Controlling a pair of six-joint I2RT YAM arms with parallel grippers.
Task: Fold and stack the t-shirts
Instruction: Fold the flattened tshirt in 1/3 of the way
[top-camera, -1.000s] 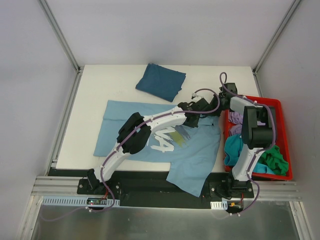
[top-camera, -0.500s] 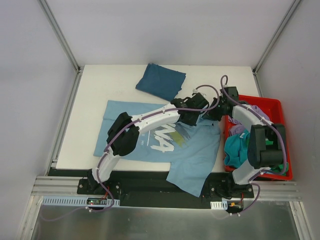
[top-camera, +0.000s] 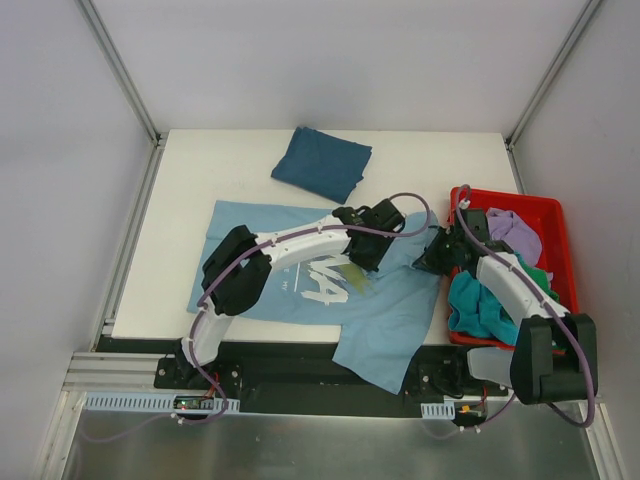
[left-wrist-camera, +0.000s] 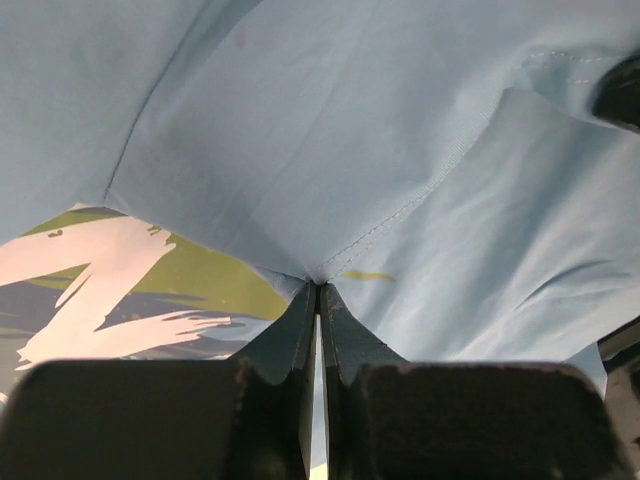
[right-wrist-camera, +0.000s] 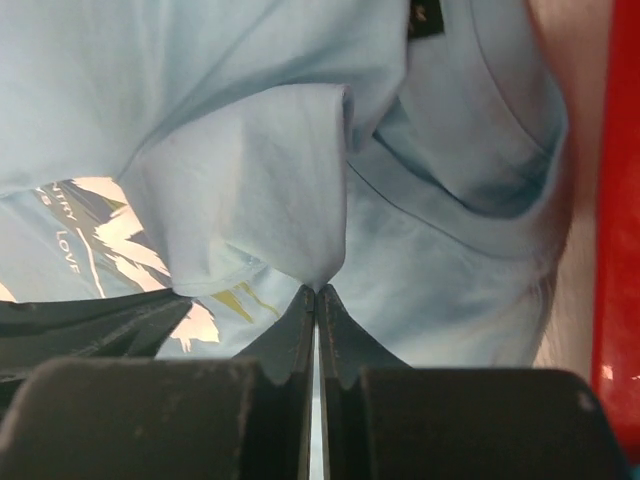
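A light blue tee (top-camera: 395, 325) is spread across the centre of the top view, with its lower right corner hung over the near edge of the table (top-camera: 200, 170). A fold of it is pinched by the left gripper (left-wrist-camera: 317, 290), whose jaws are pressed together on a seam just beside the print (left-wrist-camera: 100, 290). A second fold is pinched by the right gripper (right-wrist-camera: 316, 292), jaws likewise closed on the cloth, at the tee's right side near the red bin (top-camera: 556, 215). A dark blue tee (top-camera: 322, 162) is seen folded at upper centre, apart from the light one. A lilac tee (top-camera: 513, 228), a turquoise tee (top-camera: 475, 305) and a green tee (top-camera: 541, 275) are heaped in the bin.
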